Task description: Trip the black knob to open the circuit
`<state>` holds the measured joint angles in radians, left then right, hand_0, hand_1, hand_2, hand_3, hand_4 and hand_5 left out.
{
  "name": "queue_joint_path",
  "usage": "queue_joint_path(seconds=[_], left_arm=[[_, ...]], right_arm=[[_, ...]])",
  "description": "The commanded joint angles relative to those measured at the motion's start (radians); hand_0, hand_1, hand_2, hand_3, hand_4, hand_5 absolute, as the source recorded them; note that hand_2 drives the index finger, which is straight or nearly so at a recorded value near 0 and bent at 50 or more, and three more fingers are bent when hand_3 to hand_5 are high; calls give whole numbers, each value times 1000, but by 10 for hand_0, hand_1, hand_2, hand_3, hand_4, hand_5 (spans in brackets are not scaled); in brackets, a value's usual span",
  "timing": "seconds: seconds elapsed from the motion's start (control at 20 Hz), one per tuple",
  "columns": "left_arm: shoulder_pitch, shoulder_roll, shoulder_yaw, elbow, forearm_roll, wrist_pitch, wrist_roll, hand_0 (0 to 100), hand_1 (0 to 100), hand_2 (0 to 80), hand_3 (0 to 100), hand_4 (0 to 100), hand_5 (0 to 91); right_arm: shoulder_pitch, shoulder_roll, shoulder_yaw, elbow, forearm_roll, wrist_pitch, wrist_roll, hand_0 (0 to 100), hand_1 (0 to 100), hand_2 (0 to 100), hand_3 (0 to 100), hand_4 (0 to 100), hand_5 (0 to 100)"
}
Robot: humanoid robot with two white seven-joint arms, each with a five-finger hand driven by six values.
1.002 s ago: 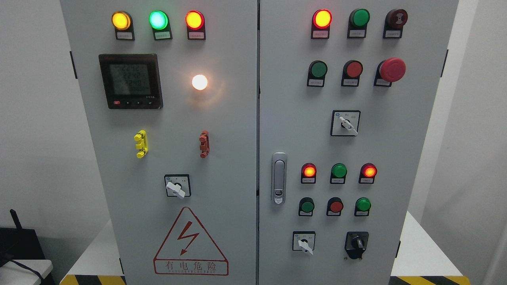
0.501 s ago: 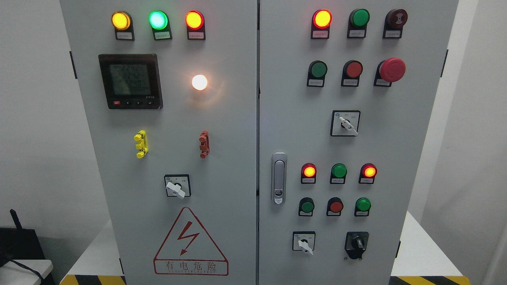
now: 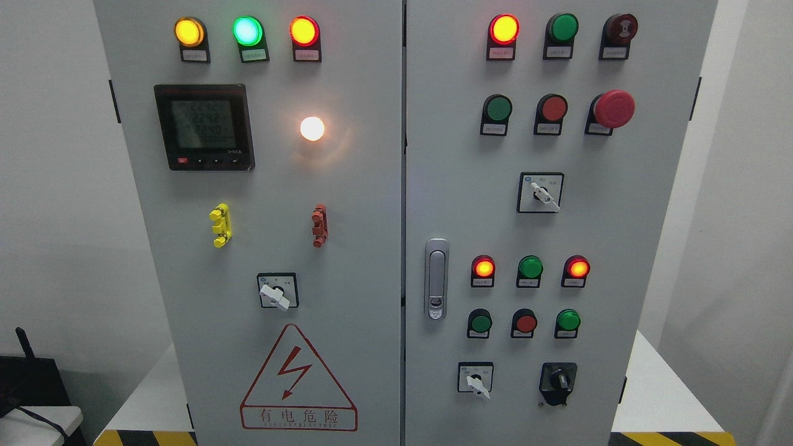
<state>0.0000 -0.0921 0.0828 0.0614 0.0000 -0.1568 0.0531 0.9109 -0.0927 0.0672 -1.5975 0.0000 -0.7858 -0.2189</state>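
A grey metal 2-door electrical cabinet [image 3: 347, 186] is seen head-on, and no robot hand is shown, so the state of either hand cannot be told. The black rotary knob on its black plate [image 3: 558, 382] is found at the cabinet's lower right, just right of a small white-handled selector switch [image 3: 476, 379] and below a row of 3 round pushbuttons, the green one [image 3: 567, 320] nearest above it. A silver door latch [image 3: 436, 279] is set left of that cluster. The knob is untouched.
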Motion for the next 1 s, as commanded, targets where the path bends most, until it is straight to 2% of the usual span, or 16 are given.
queue_joint_path(seconds=[0.0,0.1,0.35,0.5,0.6,0.65,0.95], left_arm=[[-8,0,0,0,-32,0,1,120,389,0,0,0,0],[-8,0,0,0,-32,0,1,120,389,0,0,0,0],[-8,0,0,0,-34,0,1,120,389,0,0,0,0],[-8,-1,0,0,-34,0,1,120,389,0,0,0,0],[-8,0,0,0,-32,0,1,120,389,0,0,0,0],[-8,0,0,0,-34,0,1,120,389,0,0,0,0],[-8,0,0,0,-34,0,1,120,389,0,0,0,0]], right_arm=[[-78,-9,-62,-185,35,-58,0,158,547,368,706,797,869],[-102,-9,-84,-186,35,-55,0,149,581,382,734,811,880],[-181,-18,-133,-203,41,-52,1,146,594,391,753,837,896],[-196,-25,-170,-249,44,-24,4,146,596,393,758,842,901],[-201,-53,-175,-275,46,-18,4,146,596,394,763,844,903],[-204,-56,-175,-285,46,-13,6,144,597,395,767,846,904],[-299,-58,-176,-283,46,91,7,141,598,393,771,849,906]])
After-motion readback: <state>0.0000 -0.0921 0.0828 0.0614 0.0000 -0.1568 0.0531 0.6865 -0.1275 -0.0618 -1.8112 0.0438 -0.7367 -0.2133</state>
